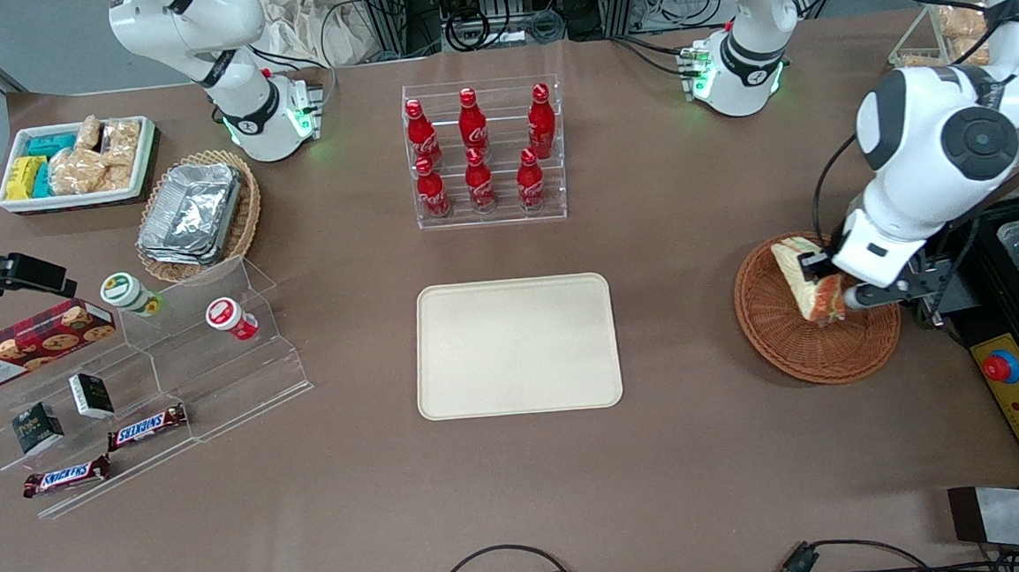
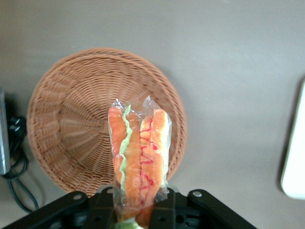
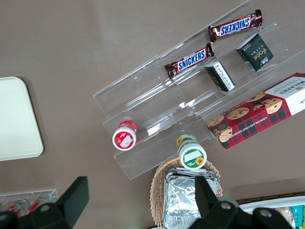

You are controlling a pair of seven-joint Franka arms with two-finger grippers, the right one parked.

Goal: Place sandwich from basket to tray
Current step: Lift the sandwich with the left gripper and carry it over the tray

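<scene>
The sandwich [image 1: 812, 290], a wrapped triangular wedge with orange and green filling along its exposed edge, is clamped between the fingers of the left arm's gripper [image 1: 831, 295] and hangs above the basket [image 1: 778, 340], lifted clear of the wicker floor. In the left wrist view the sandwich [image 2: 139, 162] stands upright out of the gripper [image 2: 138, 210], its clear wrap bunched where the black fingers [image 2: 164, 210] press on either side of its lower end; the layers show as orange bands with a pale green strip and red streaks. Below the gripper lies the round reddish-brown woven basket [image 2: 71, 124], with nothing else visible in it. The basket rests on the brown table [image 1: 707, 486] at the working arm's end. The cream-beige rectangular tray [image 1: 517, 345] lies flat on the table well apart from the gripper, toward the parked arm's end, and one rounded edge of it [image 2: 294, 162] enters the left wrist view. Farther from the front camera than the tray stands a clear acrylic rack [image 1: 489, 212] holding six red cola bottles [image 1: 476, 151] in two rows. Still farther from the gripper, toward the parked arm's end, are an oval wicker basket of foil containers [image 1: 195, 215], a white bin of snack packets [image 1: 77, 164], and a stepped acrylic display [image 1: 214, 375] carrying two Snickers bars [image 1: 146, 426] and a cookie box [image 1: 31, 343].
</scene>
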